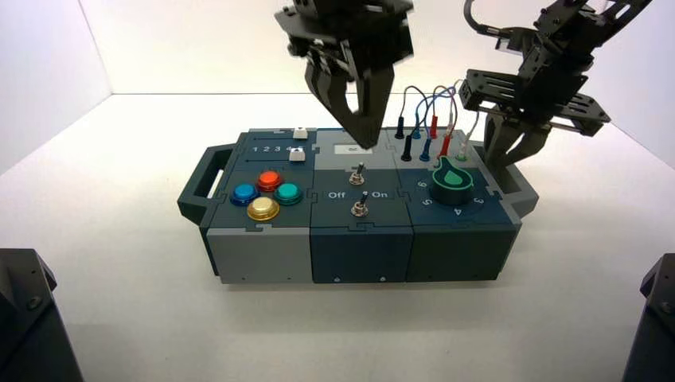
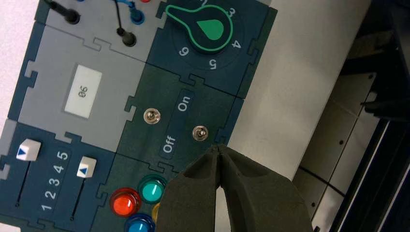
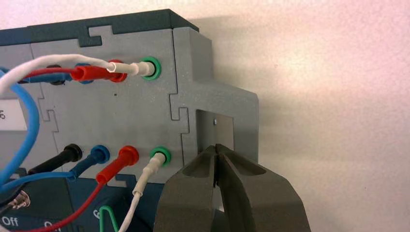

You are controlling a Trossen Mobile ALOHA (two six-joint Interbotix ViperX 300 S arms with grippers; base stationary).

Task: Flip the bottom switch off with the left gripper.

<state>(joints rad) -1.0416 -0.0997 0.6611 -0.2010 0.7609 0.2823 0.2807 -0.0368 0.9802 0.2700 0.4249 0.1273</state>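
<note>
The bottom switch [image 1: 360,208] is a small silver toggle on the dark middle panel of the box, between the "Off" and "On" lettering and nearest the front edge. It also shows in the left wrist view [image 2: 199,133]. Its twin [image 1: 359,170] stands just behind it. My left gripper [image 1: 366,142] is shut to one pointed wedge and empty. It hangs above the box's middle, over the toggles, in front of the small display. In the left wrist view the left gripper [image 2: 218,147] has its tip close by the bottom switch, apart from it. I cannot tell which way the lever leans.
My right gripper [image 1: 501,163] is shut and empty at the box's right end, by the grey handle [image 3: 220,128]. Plugged wires [image 1: 434,119] rise at the back right. A green knob [image 1: 452,181] is right of the switches, coloured buttons [image 1: 267,195] and two sliders [image 1: 298,143] left.
</note>
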